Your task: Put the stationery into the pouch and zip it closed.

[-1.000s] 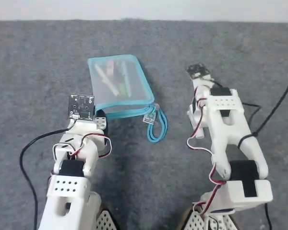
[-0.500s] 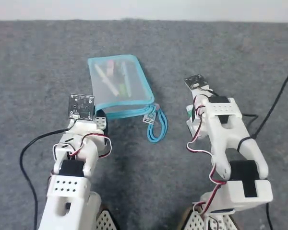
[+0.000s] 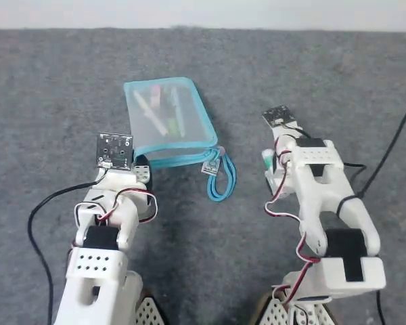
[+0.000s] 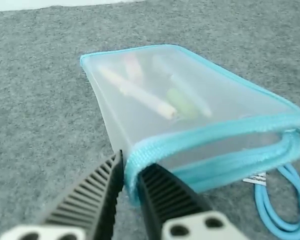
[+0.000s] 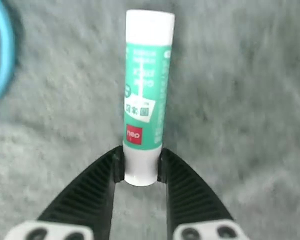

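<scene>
Pouch (image 3: 169, 122) laid flat on grey carpet (image 3: 325, 81); pens (image 3: 164, 112) seen inside, blue strap (image 3: 222, 179) looped beside it. Pouch's near zipper corner pinched between left gripper (image 4: 131, 167) jaws. Glue stick (image 5: 145, 95) clamped at white end by right gripper (image 5: 141, 162) jaws, held beyond strap, apart from pouch.

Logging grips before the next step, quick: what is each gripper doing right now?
Left gripper: closed on the pouch edge.
Right gripper: closed on the glue stick.
</scene>
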`<state>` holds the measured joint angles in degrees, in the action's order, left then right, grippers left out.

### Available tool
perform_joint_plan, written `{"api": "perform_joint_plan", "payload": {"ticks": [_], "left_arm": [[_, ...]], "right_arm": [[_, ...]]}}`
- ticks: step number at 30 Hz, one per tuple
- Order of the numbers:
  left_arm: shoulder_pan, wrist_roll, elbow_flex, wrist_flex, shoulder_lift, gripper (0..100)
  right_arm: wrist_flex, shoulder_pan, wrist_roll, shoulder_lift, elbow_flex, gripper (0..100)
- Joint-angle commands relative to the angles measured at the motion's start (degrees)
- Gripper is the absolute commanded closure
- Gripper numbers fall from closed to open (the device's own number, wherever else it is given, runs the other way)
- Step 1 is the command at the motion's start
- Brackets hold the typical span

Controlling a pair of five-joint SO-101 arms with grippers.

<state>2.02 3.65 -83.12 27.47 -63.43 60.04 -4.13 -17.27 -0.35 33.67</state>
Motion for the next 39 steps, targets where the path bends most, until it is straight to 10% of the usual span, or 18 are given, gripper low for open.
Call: {"api": "perform_joint_plan", "payload": {"ticks": [1, 13, 39], "left_arm": [[-0.62, -0.26, 1.19, -1.05, 0.18, 99], [-5.89, -4.57, 1.36, 0.35, -0.26, 99], [-16.79, -8.88, 1.19, 1.76, -0.35, 99]], "right_arm": [[7.25, -1.01, 0.62, -12.35, -2.99, 99.2], [28.44, -30.46, -1.49, -26.95, -16.26, 99.2], [30.9, -26.33, 6.07, 16.4, -55.3, 98.7]]}}
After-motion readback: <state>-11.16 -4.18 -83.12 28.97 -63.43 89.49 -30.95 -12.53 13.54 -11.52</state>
